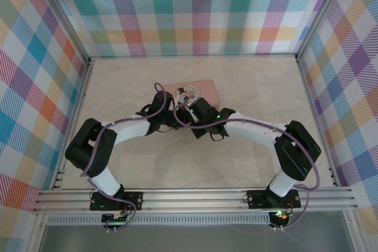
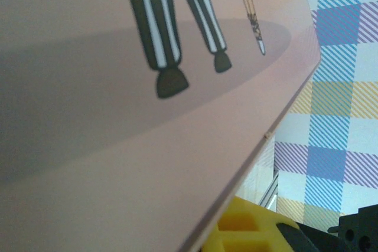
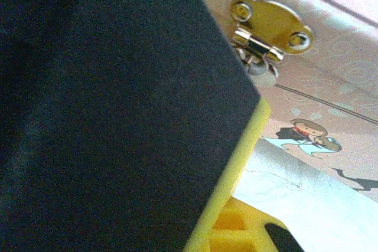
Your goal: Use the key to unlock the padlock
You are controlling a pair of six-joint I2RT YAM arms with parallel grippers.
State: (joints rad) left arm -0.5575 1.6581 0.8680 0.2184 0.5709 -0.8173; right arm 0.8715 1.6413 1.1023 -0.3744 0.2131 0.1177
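— Left gripper (image 1: 166,100) and right gripper (image 1: 190,103) meet at the pink tin (image 1: 204,90), frame centre; jaw state cannot be determined.
— Location of padlock and key?
— Not discernible. Gold hasp (image 3: 270,25): upper right, right wrist view.
— Hazard: closing unsighted may shove the tin or lose the key.

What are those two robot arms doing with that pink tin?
The left gripper is at the near edge of the pink picture tin. The right gripper is at its near edge, close to the tin's gold clasp. Whether either gripper holds anything cannot be told.
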